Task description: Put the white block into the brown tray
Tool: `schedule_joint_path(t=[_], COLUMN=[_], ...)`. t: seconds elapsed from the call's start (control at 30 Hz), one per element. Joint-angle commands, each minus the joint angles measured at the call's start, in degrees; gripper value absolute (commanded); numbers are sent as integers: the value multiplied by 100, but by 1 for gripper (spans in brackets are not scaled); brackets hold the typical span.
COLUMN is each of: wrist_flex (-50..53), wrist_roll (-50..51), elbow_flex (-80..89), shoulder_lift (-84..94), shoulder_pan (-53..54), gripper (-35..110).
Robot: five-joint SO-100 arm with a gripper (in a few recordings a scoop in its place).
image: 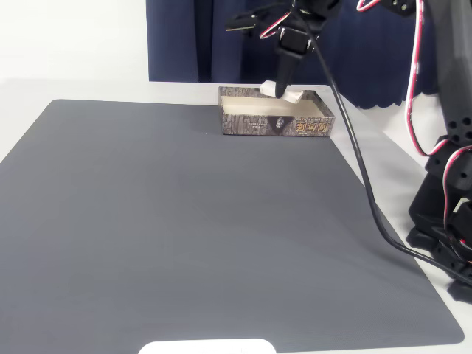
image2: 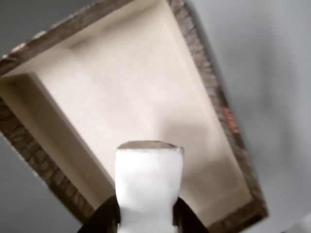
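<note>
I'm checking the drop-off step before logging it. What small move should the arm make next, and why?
Probably open the end effector and let go. It holds the white block over the brown tray, and the wrist view shows the tray's pale floor directly beneath the block, so a release should land it inside.

1. In the fixed view, the wide dark grey mat (image: pixel 184 221) lies bare from its centre out toward 6, 9 and 3 o'clock; a gripper could pass anywhere there.
2. At 12 o'clock on the mat stands the shallow brown bark-patterned cardboard tray (image: pixel 274 124); its low walls are the only barrier on the mat.
3. The tray's pale cream floor (image2: pixel 141 97) is open.
4. The black two-finger gripper (image: pixel 282 92), clamped on the small white rounded block (image2: pixel 148 187), hangs above the tray.
5. A black cable (image: pixel 354 158) slants across toward 4 o'clock.
</note>
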Motion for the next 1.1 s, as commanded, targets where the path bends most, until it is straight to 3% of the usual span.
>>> schedule_joint_path(t=[0.0, 0.17, 0.43, 1.07], wrist_flex=[9, 35, 35, -79], wrist_roll=[-220, -2399, -3217, -2795], elbow_flex=[-325, -396, -659, -1608], shoulder_lift=[26, -18, -237, -1283], shoulder_pan=[26, -26, -70, -220], gripper=[0, 0, 0, 3])
